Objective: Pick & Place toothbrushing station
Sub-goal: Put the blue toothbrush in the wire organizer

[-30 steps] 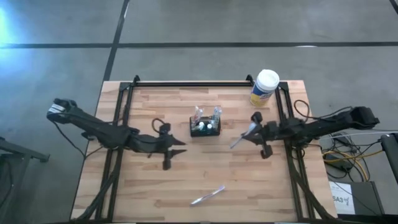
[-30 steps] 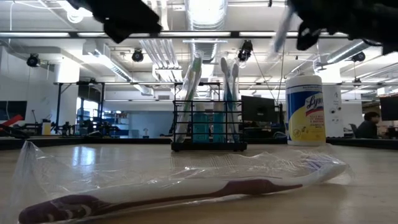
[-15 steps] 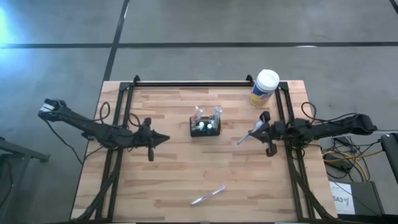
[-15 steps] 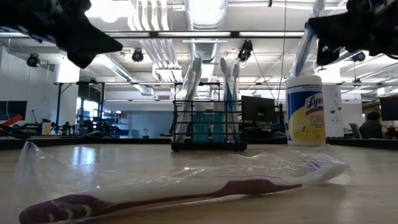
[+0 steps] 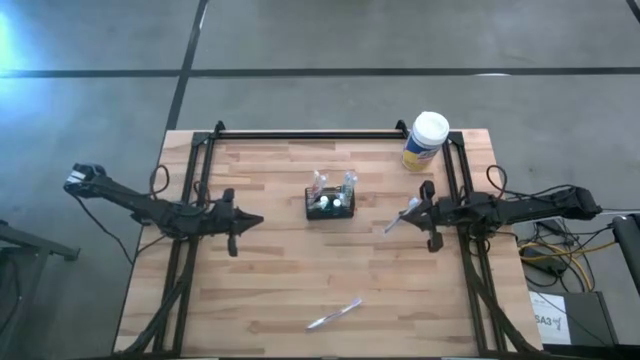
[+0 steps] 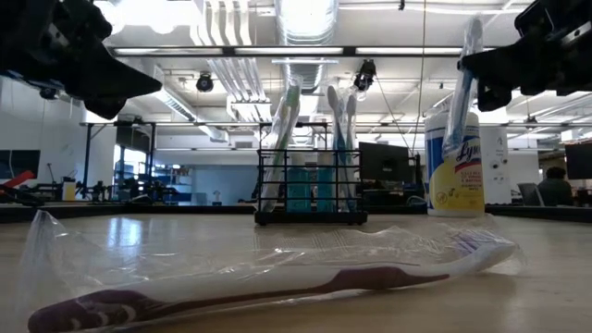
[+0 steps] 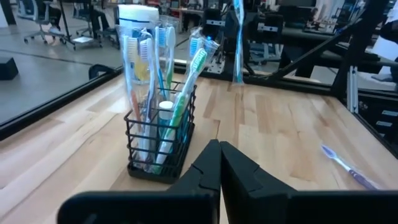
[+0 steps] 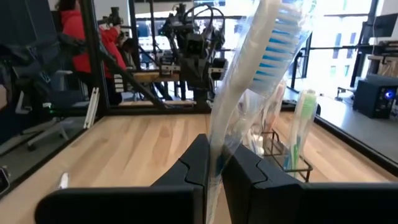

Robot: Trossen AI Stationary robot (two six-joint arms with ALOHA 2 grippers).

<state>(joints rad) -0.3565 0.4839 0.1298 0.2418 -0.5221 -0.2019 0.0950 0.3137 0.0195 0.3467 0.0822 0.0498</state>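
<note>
The toothbrushing station, a black wire caddy point(image 5: 331, 205) holding several toothbrushes, stands on its base at the table's middle and also shows in the left wrist view point(image 7: 158, 146). My left gripper point(image 5: 258, 219) hovers to its left, shut and empty, with its fingertips closed point(image 7: 219, 163). My right gripper point(image 5: 412, 211) is to the caddy's right, above the table, shut on a blue-bristled toothbrush in a clear wrapper point(image 8: 267, 50). Another wrapped toothbrush point(image 5: 335, 314) lies flat near the table's front edge. My right gripper pinches the wrapped toothbrush by its handle point(image 8: 216, 140) between its two fingers, through the clear plastic. The fingers come roughly level from the table's right side. The brush is lifted clear of the table and stands steeply tilted point(image 6: 460, 92), its bristle head away from the fingers.
A white-lidded, yellow-labelled canister point(image 5: 427, 140) stands at the far right corner. Black frame rails point(image 5: 310, 133) run along the table's far edge and both sides. Bare wood lies between the caddy and the loose toothbrush point(image 6: 268, 277).
My left gripper has drawn back from the caddy toward the table's left edge and has shut, holding nothing. My right gripper has shifted a little toward the right edge with the wrapped toothbrush, which now stands more upright and lower in the low view.
</note>
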